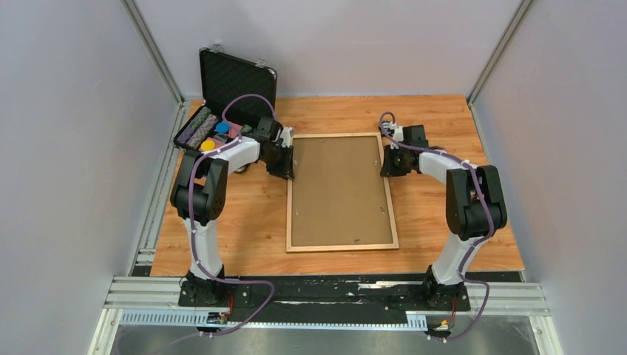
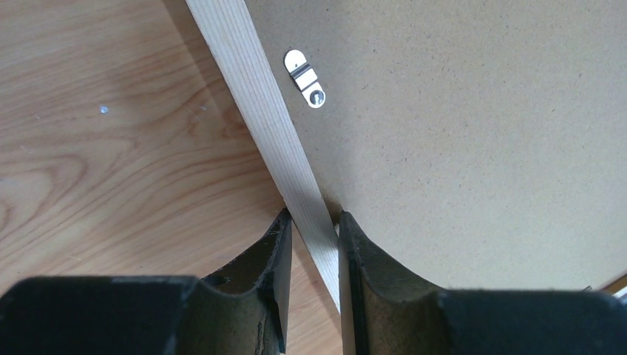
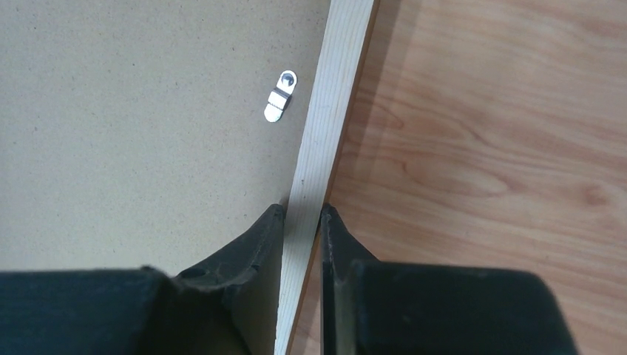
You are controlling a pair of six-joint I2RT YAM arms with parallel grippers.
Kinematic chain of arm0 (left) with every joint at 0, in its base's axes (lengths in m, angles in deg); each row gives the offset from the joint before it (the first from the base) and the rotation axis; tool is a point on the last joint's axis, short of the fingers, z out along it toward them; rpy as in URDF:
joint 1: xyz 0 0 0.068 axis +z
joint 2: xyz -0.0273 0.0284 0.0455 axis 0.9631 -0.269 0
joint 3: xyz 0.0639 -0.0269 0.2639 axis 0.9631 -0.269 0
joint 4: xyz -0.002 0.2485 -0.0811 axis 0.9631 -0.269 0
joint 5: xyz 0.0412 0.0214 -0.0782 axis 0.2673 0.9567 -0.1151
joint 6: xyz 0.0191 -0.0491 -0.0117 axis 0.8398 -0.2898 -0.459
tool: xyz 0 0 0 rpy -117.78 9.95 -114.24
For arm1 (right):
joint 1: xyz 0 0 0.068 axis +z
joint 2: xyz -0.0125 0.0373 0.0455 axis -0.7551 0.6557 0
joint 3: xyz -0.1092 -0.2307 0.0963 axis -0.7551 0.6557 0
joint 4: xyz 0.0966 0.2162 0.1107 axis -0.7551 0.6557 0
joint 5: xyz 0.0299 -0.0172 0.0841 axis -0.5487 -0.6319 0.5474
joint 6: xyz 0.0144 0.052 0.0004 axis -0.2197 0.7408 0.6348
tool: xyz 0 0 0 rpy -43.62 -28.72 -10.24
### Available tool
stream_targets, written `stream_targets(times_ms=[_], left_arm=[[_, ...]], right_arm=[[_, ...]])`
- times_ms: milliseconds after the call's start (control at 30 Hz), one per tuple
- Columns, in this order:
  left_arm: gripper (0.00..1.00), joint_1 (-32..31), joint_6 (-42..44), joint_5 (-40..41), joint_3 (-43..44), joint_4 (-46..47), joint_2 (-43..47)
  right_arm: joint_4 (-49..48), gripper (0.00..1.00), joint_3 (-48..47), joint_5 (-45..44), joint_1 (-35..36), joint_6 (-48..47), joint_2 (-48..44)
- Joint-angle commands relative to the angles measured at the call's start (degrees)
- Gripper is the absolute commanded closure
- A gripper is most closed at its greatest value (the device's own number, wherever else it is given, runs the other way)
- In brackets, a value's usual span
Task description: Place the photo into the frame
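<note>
Near rail: the frame [image 1: 341,247] lies back-up on the counter [image 1: 444,118], and its near end carries no grip at all.
Left pincer: my left pincer [image 2: 313,222] is clamped on the frame's left rail, one finger outside and one over the backing board [image 1: 339,188].
Right pincer: my right pincer [image 3: 302,211] is pinched on the right rail in the same way.
Photo: I can't find the photo in any view. It may be under the board, or it may not be here.
Risk, sag: both holds sit toward the far end, so on a lift I expect the near end to droop or drag.
Risk, slip: the moulding is thin and smooth, and a narrow pinch could let it slide out.
Risk, twist: if my arms rise unevenly, the frame racks at its corners.
Risk, board: the left clip [image 2: 304,77] and the right clip [image 3: 279,95] are small. I can't tell whether they lock the board, and loose ones would let it drop.
Risk, far left: the open black case [image 1: 236,78] stands just beside my left arm, so a swing could knock it.
Writing: I read no brand, label or lettering anywhere.
</note>
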Motion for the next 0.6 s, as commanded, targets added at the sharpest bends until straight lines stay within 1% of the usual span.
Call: stream_targets(times_ms=[0,167,233,267,367,433,500,567], left_arm=[[1.0,-0.31,4.72,-3.97,0.12,-3.11,0.01],[1.0,-0.31,6.51,-5.37,-2.09,-4.69,0.5],[1.0,-0.36,6.55,-5.92,-3.17,-4.66,0.98],[1.0,-0.32,6.42,-6.38,-3.83,-4.64,1.26],[1.0,-0.31,4.99,-7.35,-5.38,-3.34,2.01],[1.0,-0.31,3.99,-7.81,-6.3,-2.25,2.77],[1.0,-0.27,3.02,-7.53,-7.01,-1.33,3.2],[1.0,-0.31,1.8,-7.11,-7.82,-0.24,4.07]], right_arm=[[5.39,0.93,4.15,2.28,-0.09,-1.73,-4.21],[7.63,0.95,7.66,3.42,-0.08,-2.12,-9.07],[8.16,0.92,8.46,3.4,-0.15,-2.32,-10.58],[8.28,0.89,8.74,3.29,-0.09,-2.39,-11.18],[8.21,0.69,7.98,2.37,-0.17,-2.32,-11.66],[8.16,0.58,6.7,1.89,-0.08,-2.24,-10.95],[8.1,0.51,5.24,1.57,-0.1,-1.96,-9.6],[8.14,0.48,3.76,1.48,-0.12,-1.55,-8.14]])
